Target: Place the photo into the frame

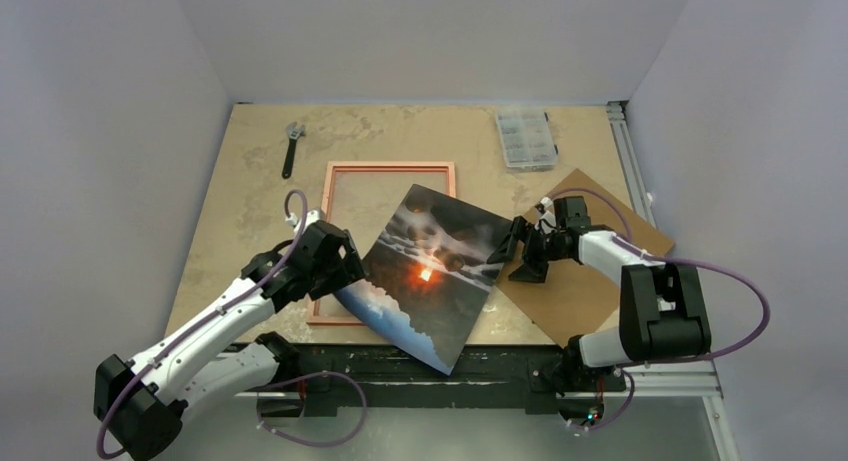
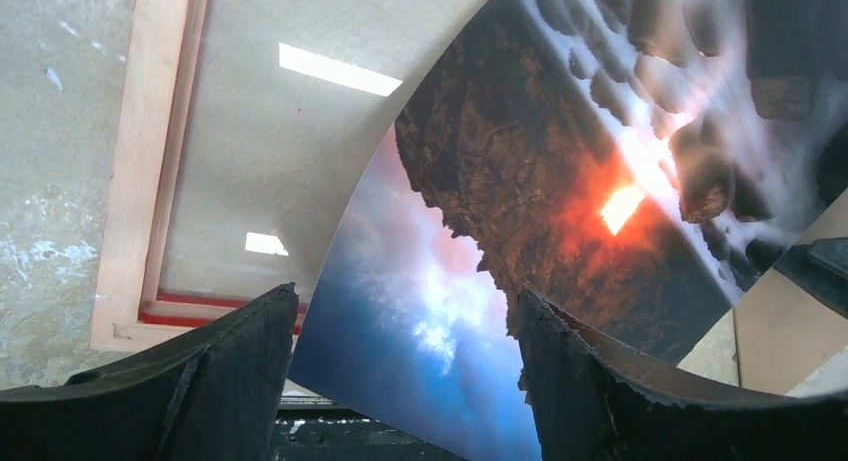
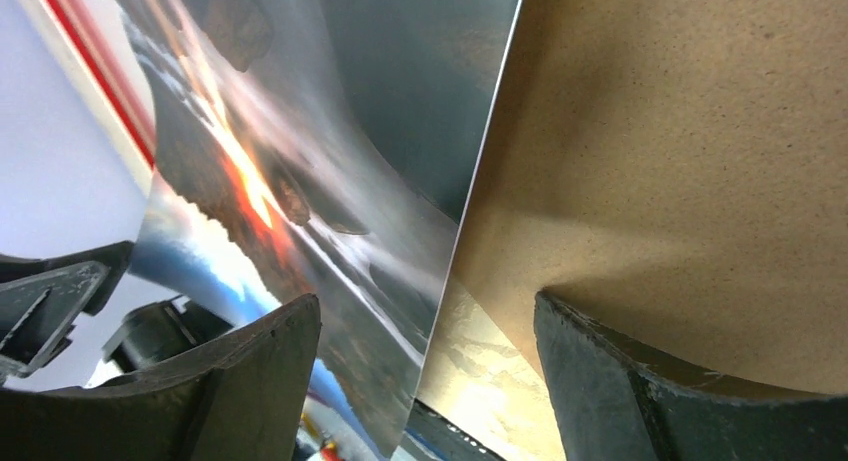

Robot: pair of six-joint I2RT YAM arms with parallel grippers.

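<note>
left arm (image 1: 215, 321) reaching forward from the near edge of the table (image 1: 250, 181), left gripper (image 1: 347, 265) gaping wide; right arm (image 1: 655, 306) angling inward, right gripper (image 1: 512, 259) gaping too

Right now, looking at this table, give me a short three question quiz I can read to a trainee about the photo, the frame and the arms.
1. True or false: the photo lies square inside the frame.
2. What lies beyond the frame's far left corner? A. a wrench B. a hammer C. a pair of scissors
3. Fill in: the right gripper is over the photo's edge where it meets the brown ___.
Key: 1 false, it lies skewed across the frame's right side. 2 A. 3 board.
</note>
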